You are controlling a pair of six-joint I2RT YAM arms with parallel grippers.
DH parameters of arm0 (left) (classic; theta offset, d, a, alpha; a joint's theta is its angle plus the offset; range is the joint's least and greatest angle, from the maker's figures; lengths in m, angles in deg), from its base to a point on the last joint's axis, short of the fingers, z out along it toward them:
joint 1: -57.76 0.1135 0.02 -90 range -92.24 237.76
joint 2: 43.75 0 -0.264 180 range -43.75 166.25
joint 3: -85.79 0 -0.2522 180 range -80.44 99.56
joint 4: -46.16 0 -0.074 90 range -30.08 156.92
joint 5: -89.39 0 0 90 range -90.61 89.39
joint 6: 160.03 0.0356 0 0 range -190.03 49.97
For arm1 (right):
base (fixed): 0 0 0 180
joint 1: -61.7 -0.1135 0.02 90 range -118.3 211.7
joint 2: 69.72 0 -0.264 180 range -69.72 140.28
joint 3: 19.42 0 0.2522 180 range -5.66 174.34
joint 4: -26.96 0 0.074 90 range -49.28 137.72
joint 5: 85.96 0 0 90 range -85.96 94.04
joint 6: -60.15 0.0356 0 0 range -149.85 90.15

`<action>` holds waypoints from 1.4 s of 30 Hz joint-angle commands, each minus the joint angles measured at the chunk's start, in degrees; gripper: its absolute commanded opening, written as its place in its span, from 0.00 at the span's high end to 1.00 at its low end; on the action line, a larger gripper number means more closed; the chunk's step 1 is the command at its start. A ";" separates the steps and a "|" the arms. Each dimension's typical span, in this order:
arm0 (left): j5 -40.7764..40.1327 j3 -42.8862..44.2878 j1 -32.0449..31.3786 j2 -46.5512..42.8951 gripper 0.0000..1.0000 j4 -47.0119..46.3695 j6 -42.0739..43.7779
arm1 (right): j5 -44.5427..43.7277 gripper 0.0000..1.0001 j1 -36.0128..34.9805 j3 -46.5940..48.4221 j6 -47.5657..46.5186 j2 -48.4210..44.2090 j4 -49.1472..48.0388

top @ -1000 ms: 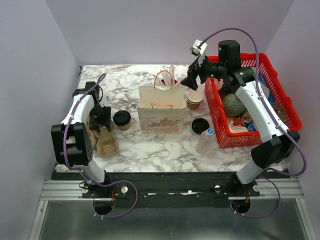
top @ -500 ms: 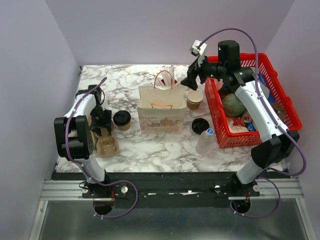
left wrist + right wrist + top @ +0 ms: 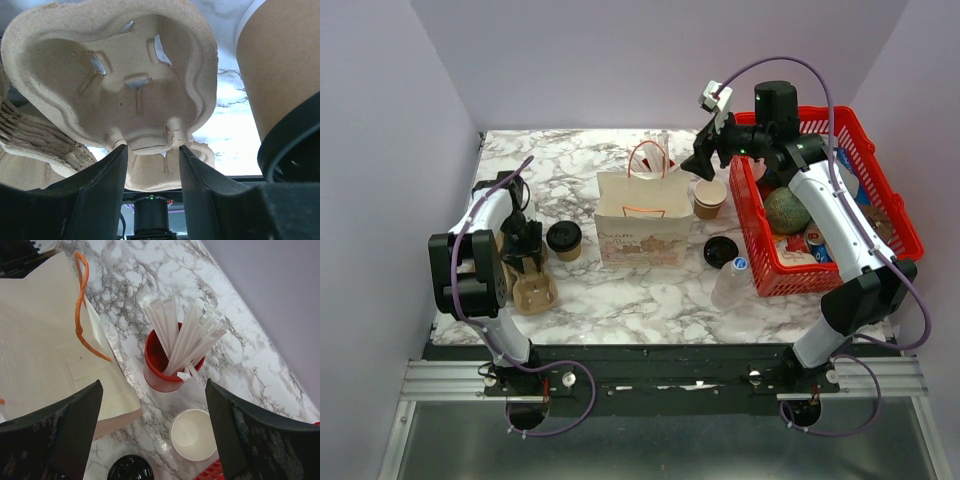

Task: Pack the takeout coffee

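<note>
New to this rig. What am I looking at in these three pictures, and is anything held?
Two robot arms stand at a marble table. One picture looks down from above; the others come from cameras on each wrist. On the table: the lidded takeout coffee, a pulp cup carrier, a paper bag, a lidless cup, a loose black lid, a red cup of straws, a bottle, a red basket. The left end effector straddles the carrier's edge; whether it grips is unclear. The right end effector hangs open and empty.
</note>
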 commanded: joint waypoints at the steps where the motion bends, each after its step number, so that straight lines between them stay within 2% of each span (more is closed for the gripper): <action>1: -1.46 -0.40 0.20 1.26 0.47 0.39 -0.94 | -0.87 0.08 -0.01 1.28 -0.89 1.21 -0.59; 9: -1.55 -0.40 0.28 2.05 0.48 0.30 -0.85 | -1.05 0.08 0.08 0.58 -1.07 0.86 -0.59; 16: -3.21 -0.40 -0.24 2.41 0.55 0.39 -1.28 | -1.22 0.08 -0.01 0.66 -1.42 0.86 -0.68; 22: -3.57 -0.40 -2.09 2.67 0.52 0.30 -1.29 | -1.05 0.08 -0.01 0.31 -1.51 0.77 -0.77; 27: -3.30 -0.49 -3.49 2.84 0.54 0.21 -0.94 | -1.14 0.08 -0.01 0.23 -1.68 0.86 -0.86; 32: -4.10 -0.23 -3.67 2.23 0.61 0.56 -1.02 | -1.05 0.08 -0.01 0.31 -1.95 0.77 -0.77; 34: -4.10 0.12 -3.67 1.62 0.69 0.83 -0.50 | -1.05 0.08 0.08 0.23 -2.04 0.77 -0.86; 39: -3.75 1.35 -3.67 -3.12 0.73 2.14 0.38 | -0.78 0.08 0.08 -0.13 -2.21 0.25 -0.77; 42: -3.13 2.41 -3.58 -6.29 0.79 2.94 1.17 | -0.43 0.08 0.08 -0.48 -2.39 0.16 -0.59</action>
